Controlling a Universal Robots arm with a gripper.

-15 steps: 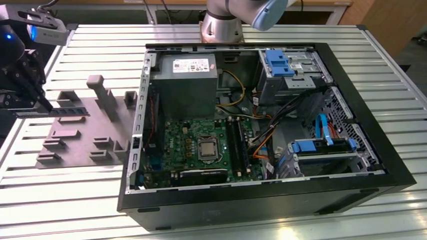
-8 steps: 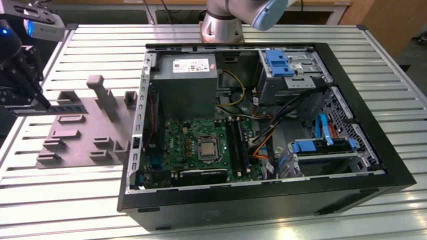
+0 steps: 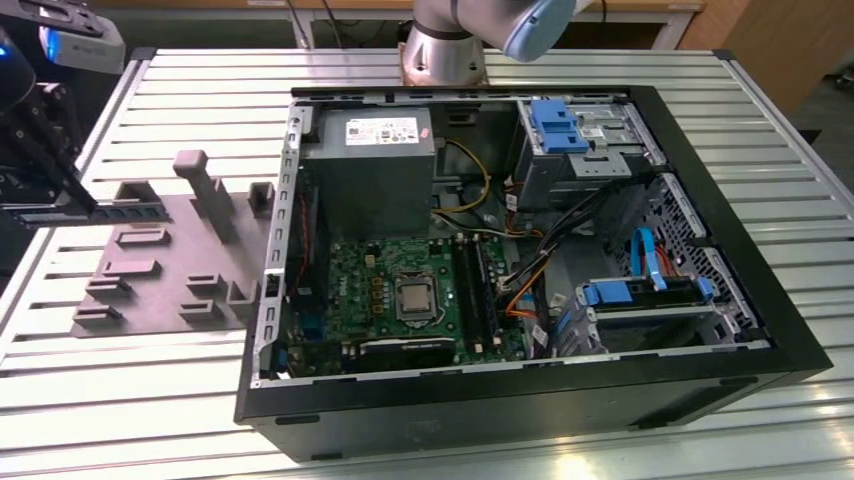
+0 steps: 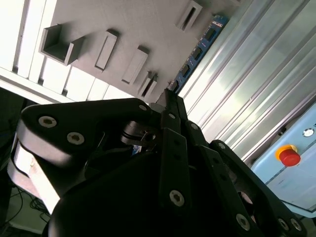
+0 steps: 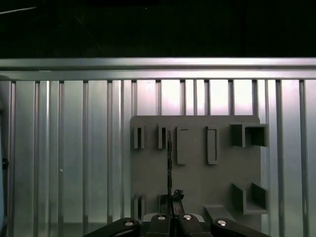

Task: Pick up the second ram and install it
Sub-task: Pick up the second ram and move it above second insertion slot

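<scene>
Gripper [image 5: 173,196] pinched almost closed on the second ram [image 5: 169,158]; stick projects straight ahead of it, over grey tray [image 5: 197,182].
Risk: end-only hold, so the stick could pivot or slip and snag the tray.

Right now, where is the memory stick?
The memory stick is at the exterior view's left, held by the end effector at the grey tray's corner.

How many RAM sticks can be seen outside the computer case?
1. The RAM stick is held over the grey tray, at the exterior view's left, with the end effector at its end. Others may be hidden.
</scene>
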